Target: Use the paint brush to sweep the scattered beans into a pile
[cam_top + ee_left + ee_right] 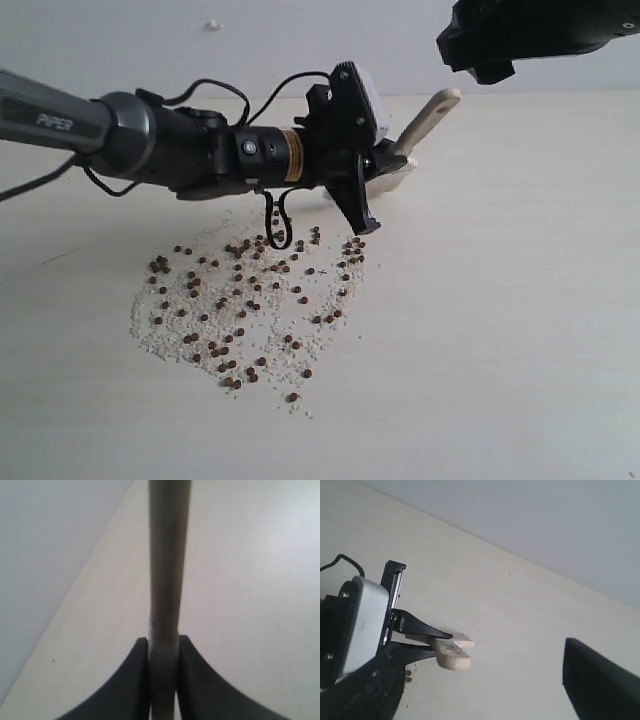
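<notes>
- On the pale worktop, the beans lie spread in a loose, wide patch, mixed with fine off-white grains.
- The left arm reaches in from the left side of the exterior view, just above the far edge of that patch.
- The left hand is clamped on the paint brush. In the left wrist view its two dark fingers press against either side of the handle, with no gap showing.
- The brush sits at the far right edge of the bean patch. Its wooden handle slants up and to the right, and its metal ferrule is low, near the worktop.
- The bristles are hidden behind the hand, so contact with the worktop cannot be told.
- In the right wrist view the rounded handle end sticks out past the left hand, with a few beans beside it.
- The right hand hangs high at the upper right, well apart from the beans and the brush.
- Only one dark finger shows, but the right wrist view shows the right hand mostly open.
</notes>
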Tool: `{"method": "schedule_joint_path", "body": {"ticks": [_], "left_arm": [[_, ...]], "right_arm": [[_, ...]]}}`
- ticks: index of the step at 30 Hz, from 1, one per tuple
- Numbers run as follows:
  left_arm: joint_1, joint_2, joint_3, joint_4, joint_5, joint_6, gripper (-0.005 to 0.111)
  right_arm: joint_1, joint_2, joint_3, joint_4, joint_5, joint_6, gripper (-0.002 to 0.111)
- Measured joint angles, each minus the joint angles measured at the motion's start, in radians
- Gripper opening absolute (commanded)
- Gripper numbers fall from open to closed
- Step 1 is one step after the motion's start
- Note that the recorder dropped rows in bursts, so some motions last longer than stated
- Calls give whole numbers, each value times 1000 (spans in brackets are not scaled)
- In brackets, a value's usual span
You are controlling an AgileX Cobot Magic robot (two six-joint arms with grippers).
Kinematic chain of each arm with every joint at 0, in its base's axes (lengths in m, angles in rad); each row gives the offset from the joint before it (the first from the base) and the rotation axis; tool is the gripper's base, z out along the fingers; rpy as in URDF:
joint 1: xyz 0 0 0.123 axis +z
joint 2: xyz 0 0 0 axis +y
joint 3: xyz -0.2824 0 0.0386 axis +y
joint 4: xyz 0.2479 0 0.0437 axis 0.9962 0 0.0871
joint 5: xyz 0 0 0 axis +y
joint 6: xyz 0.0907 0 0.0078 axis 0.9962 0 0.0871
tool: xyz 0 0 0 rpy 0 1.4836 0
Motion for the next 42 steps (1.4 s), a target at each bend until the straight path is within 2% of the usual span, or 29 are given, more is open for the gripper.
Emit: {"method": "schedule_joint_path", "body": {"ticks": [3,6,9,12,16,22,25,28,35,42], "left_arm": [[5,-62,0,150,21,-186,0],[22,-105,0,334,-10,-367,0],[54,-133,0,490,-103,-520,0],[104,-147,0,578,-225,-645,0],[186,-150,0,616,-399,-734,0],[291,-150,0,671,-583,-851,0],[316,-150,0,702,-636,-881,0],[323,-150,0,725,-652,-896,0],[325,-150,0,742,-662,-903,0],[325,-150,0,741,-662,-905,0]], "right_arm": [[0,-53,40,-2,-55,-29,67],[-7,-95,67,-2,-83,-40,66],[-26,-111,73,12,-93,-55,66],[-50,-113,73,87,-95,-115,66],[-73,-100,73,366,-97,-423,66],[-127,-29,73,1010,0,-1133,66],[-167,40,73,1321,118,-1457,66],[-207,117,73,1536,219,-1721,66],[-282,292,73,1876,509,-2119,66],[-298,397,53,2002,678,-2237,66]]}}
